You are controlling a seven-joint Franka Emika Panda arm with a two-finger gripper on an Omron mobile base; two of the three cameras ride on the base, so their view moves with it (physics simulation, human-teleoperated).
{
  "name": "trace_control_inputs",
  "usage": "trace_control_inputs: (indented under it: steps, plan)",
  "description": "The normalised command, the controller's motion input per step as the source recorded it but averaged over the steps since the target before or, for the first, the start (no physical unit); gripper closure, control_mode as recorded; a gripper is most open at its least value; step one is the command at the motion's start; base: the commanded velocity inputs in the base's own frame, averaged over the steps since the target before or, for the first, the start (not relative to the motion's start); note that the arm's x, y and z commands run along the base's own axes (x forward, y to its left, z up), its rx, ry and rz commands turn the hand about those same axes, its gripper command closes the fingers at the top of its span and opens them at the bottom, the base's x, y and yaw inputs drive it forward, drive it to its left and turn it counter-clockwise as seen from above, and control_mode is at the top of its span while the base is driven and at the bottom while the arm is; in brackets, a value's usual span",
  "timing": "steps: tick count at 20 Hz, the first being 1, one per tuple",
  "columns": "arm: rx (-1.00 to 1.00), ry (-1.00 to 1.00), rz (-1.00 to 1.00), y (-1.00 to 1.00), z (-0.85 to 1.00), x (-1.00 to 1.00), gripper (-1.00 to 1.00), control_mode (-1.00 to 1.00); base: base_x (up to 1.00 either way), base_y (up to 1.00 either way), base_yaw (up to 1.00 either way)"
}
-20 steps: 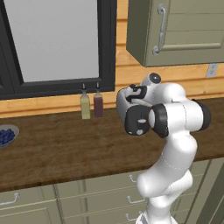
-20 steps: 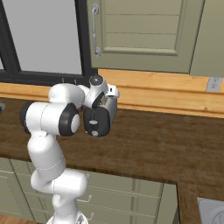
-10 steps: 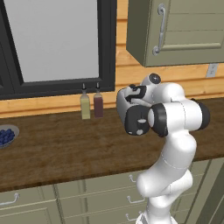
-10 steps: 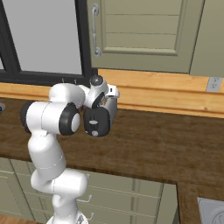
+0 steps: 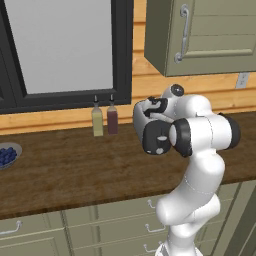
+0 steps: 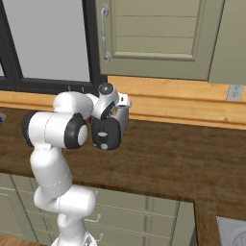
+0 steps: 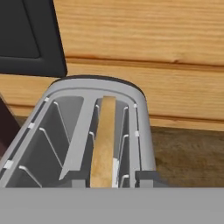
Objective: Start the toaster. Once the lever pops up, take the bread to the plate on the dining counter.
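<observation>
Here the small rounded silver-grey toaster (image 7: pixel 94 131) sat close under the hand camera on the dark wood worktop (image 5: pixel 65 170), against the pale wooden wall boards (image 7: pixel 144 39), with the thin tan bread slice (image 7: pixel 104 140) standing edge-up in its right-hand slot. Beside it to the left stood a yellowish bottle (image 5: pixel 97 119) and a dark red bottle (image 5: pixel 112 117), with a grey bowl of blue berries (image 5: pixel 7 155) further along the worktop. The white arm's folded wrist hid the gripper, so its opening could not be told.

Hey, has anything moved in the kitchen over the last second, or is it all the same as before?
Nothing visibly changed. The arm holds the same folded pose over the worktop, the two bottles stand where they were, and the bread sits in the toaster.
</observation>
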Motion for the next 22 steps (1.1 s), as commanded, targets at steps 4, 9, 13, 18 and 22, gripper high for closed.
trace_control_inputs:
  steps: [4,9,13,18,22]
  plan:
    - [0.0,0.0,0.0,0.0,0.0,0.0,1.0,-1.0,0.0,0.0,0.0]
    - [0.0,0.01,0.0,0.0,0.01,0.0,1.0,-1.0,0.0,0.0,0.0]
    - [0.02,-0.02,0.0,-0.08,0.38,-0.11,1.0,-1.0,0.0,0.0,0.0]
    - [0.07,-0.01,0.0,-0.14,0.69,-0.17,1.0,-1.0,0.0,0.0,0.0]
    - [0.04,0.0,0.0,-0.12,0.55,-0.2,1.0,-1.0,0.0,0.0,0.0]
